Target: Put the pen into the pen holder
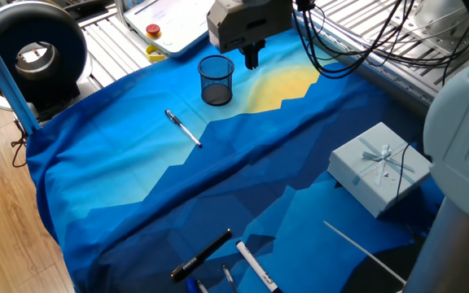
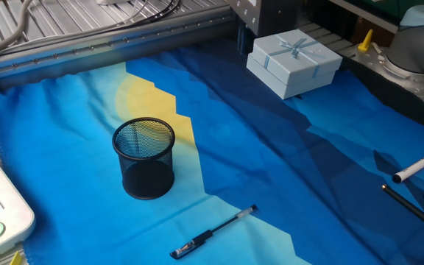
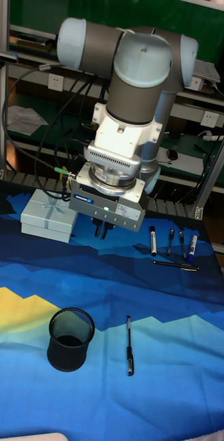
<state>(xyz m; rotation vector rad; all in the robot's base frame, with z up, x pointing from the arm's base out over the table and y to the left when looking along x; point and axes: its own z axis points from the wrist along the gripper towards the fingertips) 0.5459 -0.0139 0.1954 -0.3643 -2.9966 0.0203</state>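
The surface [image 1: 137, 175] is draped in a blue cloth printed with a yellow patch, and above its far side hangs the grey robot arm [image 3: 136, 62] with its tool [image 1: 252, 57] raised well clear of everything. The tool's two dark fingers look drawn close together with nothing between them, though they are small and I cannot tell for certain how far they are parted. A pale blue gift box with a ribbon [image 1: 381, 167] sits off to the right. The small round pen holder of black wire mesh [image 1: 216, 80] stands upright and empty just left of the tool. The slim silvery-white ballpoint pen with dark ends [image 1: 183, 128] lies flat on the cloth, nearer than the holder and apart from it. I'd judge it light, stiff and smooth, apt to roll or slip, so best pinched across the barrel near its middle. The tall fixed view shows the arm and tool from the front; the other fixed view catches only the tool's housing at its top edge but gives the clearest look into the holder's open mouth.
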